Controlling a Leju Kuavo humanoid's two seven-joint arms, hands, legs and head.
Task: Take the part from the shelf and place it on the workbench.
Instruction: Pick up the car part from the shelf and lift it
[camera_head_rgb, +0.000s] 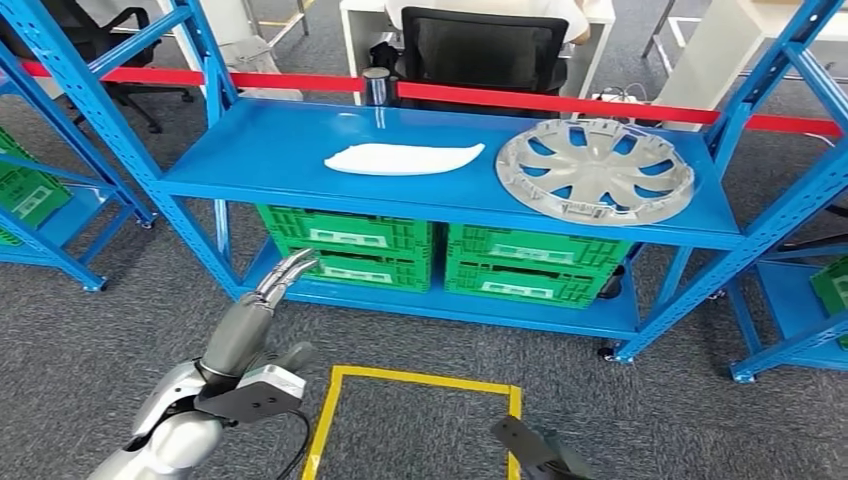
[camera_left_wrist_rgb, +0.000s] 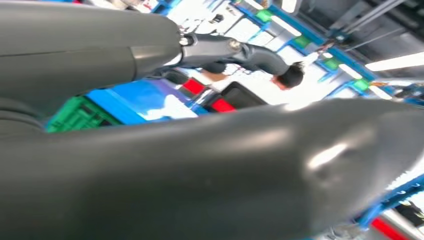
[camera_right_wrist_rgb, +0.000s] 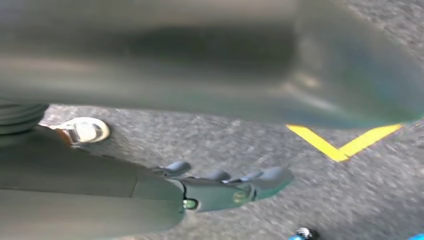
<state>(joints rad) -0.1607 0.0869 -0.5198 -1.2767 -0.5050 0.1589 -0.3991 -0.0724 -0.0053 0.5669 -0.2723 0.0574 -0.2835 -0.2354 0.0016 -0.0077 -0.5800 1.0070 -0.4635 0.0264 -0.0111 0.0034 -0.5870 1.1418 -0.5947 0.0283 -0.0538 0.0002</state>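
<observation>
A long white curved part (camera_head_rgb: 405, 158) lies flat on the blue shelf (camera_head_rgb: 280, 150), near the middle of its top level; it also appears as a white patch (camera_left_wrist_rgb: 167, 109) past my fingers in the left wrist view. A silver wheel cover (camera_head_rgb: 594, 168) lies to its right on the same level. My left hand (camera_head_rgb: 278, 280) is raised in front of the shelf's lower left, below and left of the white part, fingers stretched out together and holding nothing (camera_left_wrist_rgb: 225, 52). My right hand (camera_head_rgb: 535, 450) hangs low over the carpet, fingers (camera_right_wrist_rgb: 225, 185) loosely extended and empty.
Green crates (camera_head_rgb: 345, 245) (camera_head_rgb: 535, 262) fill the shelf's lower level. A yellow tape square (camera_head_rgb: 420, 378) marks the carpet before the shelf. Red barrier tape (camera_head_rgb: 560, 100) runs behind it, with a person in a black office chair (camera_head_rgb: 480, 50). More blue shelving (camera_head_rgb: 50, 200) stands on both sides.
</observation>
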